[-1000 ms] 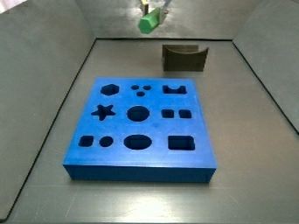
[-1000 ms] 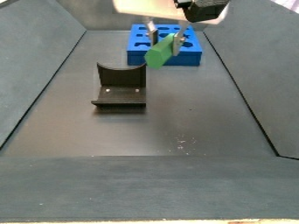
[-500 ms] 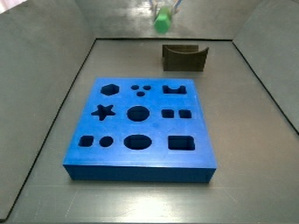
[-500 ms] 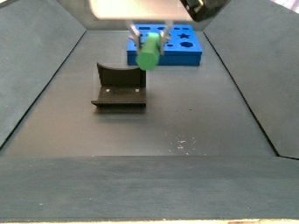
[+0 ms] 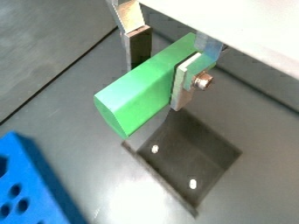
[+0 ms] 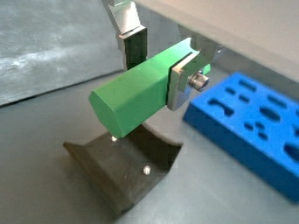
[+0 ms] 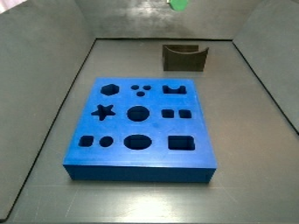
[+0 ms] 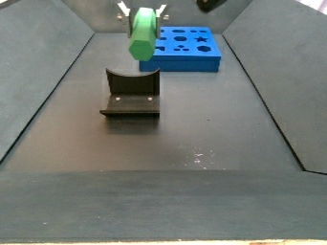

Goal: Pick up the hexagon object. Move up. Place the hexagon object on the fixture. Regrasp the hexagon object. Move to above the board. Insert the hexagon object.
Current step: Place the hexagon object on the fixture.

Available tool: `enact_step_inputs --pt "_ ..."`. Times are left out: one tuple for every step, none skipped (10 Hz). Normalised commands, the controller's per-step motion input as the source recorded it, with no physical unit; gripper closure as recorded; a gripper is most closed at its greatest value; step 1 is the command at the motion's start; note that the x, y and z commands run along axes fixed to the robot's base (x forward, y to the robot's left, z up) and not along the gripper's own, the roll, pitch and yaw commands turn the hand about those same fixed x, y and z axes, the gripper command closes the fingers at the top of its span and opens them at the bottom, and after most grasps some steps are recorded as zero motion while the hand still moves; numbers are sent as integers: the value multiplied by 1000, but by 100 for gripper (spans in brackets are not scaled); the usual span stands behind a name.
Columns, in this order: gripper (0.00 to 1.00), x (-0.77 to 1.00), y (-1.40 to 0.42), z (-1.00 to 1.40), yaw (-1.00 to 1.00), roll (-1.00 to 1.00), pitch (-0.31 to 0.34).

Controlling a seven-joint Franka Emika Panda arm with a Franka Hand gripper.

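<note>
The gripper (image 5: pixel 163 63) is clamped on the hexagon object (image 5: pixel 142 88), its flat silver fingers (image 6: pixel 179 79) pressing the prism's long sides. The smooth bright green bar hangs in the air above the fixture (image 6: pixel 126 166), not touching it. Half a second ago a side view showed it lower and farther from the fixture; now only a green tip (image 7: pixel 180 4) shows at that view's upper edge. In a side view the piece (image 8: pixel 141 34) hangs over the dark notched fixture (image 8: pixel 129 93), with the thick blue board (image 8: pixel 188 48) and its shaped cut-outs behind. Both wrist views show the fixture's base plate with pale screw dots; the board (image 5: pixel 33 188) appears at one corner
</note>
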Motion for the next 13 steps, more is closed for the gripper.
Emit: enact_step_inputs --pt "100 438 73 37 116 -853 190" --pt "100 356 65 -1 8 -596 204" --pt "100 326 61 -8 -27 -495 199" --pt "100 268 56 -10 -70 -296 179" --pt "100 213 41 -8 -86 -220 156" --pt "100 153 78 -1000 -119 -1000 61" --pt "100 136 84 -1000 -124 -1000 49" --pt "100 142 92 -1000 -135 -1000 53" --pt "100 156 93 -1000 -140 -1000 69" --pt "100 164 98 -1000 -144 -1000 78" --pt "100 180 111 -1000 -167 -1000 85" --pt "100 187 115 -1000 -165 -912 77" --pt "100 200 125 -1000 -155 -702 59"
